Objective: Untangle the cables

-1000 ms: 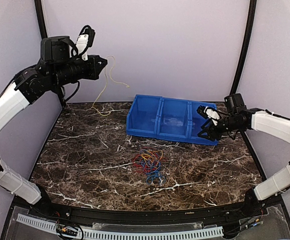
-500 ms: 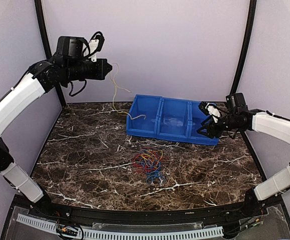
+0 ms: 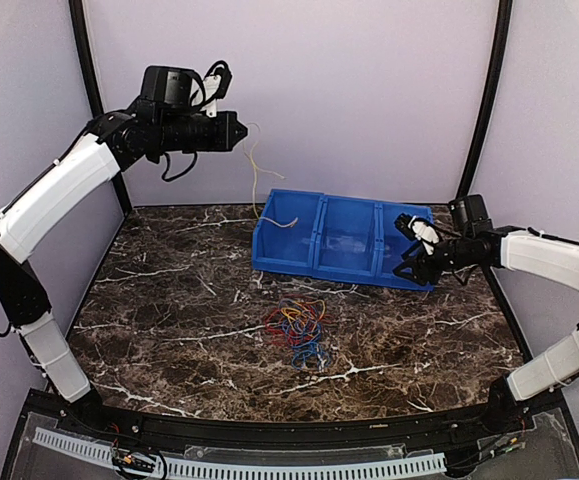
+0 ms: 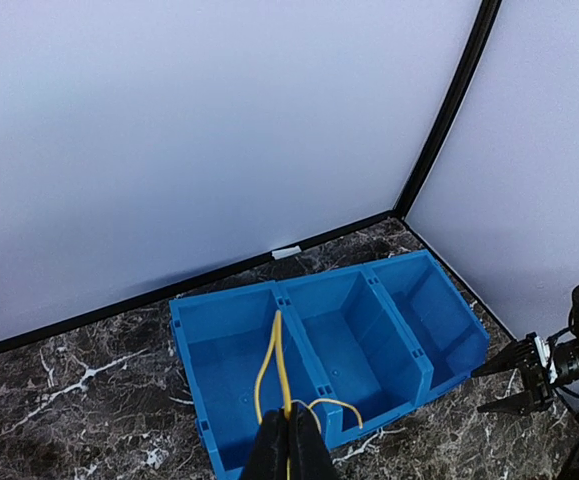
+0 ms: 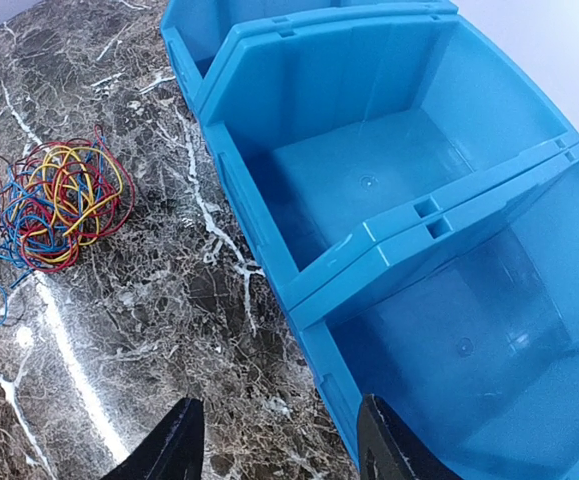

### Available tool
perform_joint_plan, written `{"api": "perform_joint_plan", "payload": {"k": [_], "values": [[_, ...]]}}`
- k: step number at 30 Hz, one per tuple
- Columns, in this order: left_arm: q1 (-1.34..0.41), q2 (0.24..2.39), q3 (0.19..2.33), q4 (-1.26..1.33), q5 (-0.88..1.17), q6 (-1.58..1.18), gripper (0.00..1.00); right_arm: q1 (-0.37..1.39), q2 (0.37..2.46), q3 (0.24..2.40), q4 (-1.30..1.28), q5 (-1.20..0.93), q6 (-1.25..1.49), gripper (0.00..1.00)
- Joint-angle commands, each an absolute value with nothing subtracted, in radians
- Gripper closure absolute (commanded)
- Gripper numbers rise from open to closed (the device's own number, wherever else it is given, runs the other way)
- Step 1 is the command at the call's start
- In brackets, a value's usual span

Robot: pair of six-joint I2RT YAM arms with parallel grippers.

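Where the left pincer point(image 4: 289, 422) grips it, the yellow cable point(image 4: 280, 360) is hidden.

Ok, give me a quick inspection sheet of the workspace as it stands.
Surface: dark marble table.
Job's things: tangled bunch of cables in front of the blue bin; one yellow cable hangs into the bin's left compartment.
Clutter: nothing seen.
Grippers: left gripper high, fingers shut on the yellow cable; right gripper open beside the bin's right end.
Cables: black lead looped at the left wrist.
Surroundings: pale walls, black corner posts.
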State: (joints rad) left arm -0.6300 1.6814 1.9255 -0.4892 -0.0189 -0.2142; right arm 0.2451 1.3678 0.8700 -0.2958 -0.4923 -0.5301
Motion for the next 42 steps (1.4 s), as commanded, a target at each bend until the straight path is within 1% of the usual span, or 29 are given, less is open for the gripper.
{"api": "perform_joint_plan", "payload": {"k": [1,9,25,28,31,33,34,35,37,38,39,41,42], "values": [[-0.622,1.739,2.045,-0.501,-0.008,-0.216,1.0,0.266,1.385,0.873,-0.276,-0.477,-0.553,0.46],[-0.612,1.851,2.069,-0.414,-0.104,-0.182,1.0,0.297,1.394,0.872,-0.279,-0.436,-0.569,0.45],[-0.608,2.092,2.081,-0.216,-0.089,-0.194,1.0,0.319,1.401,0.87,-0.284,-0.405,-0.583,0.45],[-0.607,2.132,2.08,-0.215,-0.117,-0.195,1.0,0.32,1.401,0.872,-0.287,-0.403,-0.582,0.45],[-0.607,2.169,2.078,-0.22,-0.1,-0.203,1.0,0.322,1.403,0.873,-0.287,-0.404,-0.579,0.45],[-0.607,2.181,2.079,-0.228,-0.062,-0.201,0.93,0.324,1.406,0.875,-0.289,-0.406,-0.576,0.45],[-0.607,2.184,2.077,-0.231,-0.042,-0.202,0.84,0.326,1.408,0.877,-0.292,-0.408,-0.573,0.45],[-0.607,2.185,2.077,-0.241,-0.029,-0.203,0.81,0.327,1.411,0.88,-0.296,-0.411,-0.57,0.45],[-0.607,2.185,2.082,-0.264,-0.025,-0.201,0.61,0.331,1.411,0.882,-0.302,-0.423,-0.566,0.45],[-0.607,2.183,2.097,-0.278,-0.028,-0.2,0.56,0.334,1.409,0.881,-0.302,-0.425,-0.566,0.45],[-0.607,2.182,2.105,-0.309,-0.043,-0.198,0.49,0.336,1.407,0.88,-0.301,-0.424,-0.567,0.45],[-0.607,2.169,2.126,-0.359,-0.058,-0.198,0.43,0.337,1.408,0.879,-0.302,-0.429,-0.569,0.45],[-0.608,2.148,2.123,-0.373,-0.063,-0.198,0.42,0.339,1.409,0.879,-0.306,-0.433,-0.574,0.45]]}}
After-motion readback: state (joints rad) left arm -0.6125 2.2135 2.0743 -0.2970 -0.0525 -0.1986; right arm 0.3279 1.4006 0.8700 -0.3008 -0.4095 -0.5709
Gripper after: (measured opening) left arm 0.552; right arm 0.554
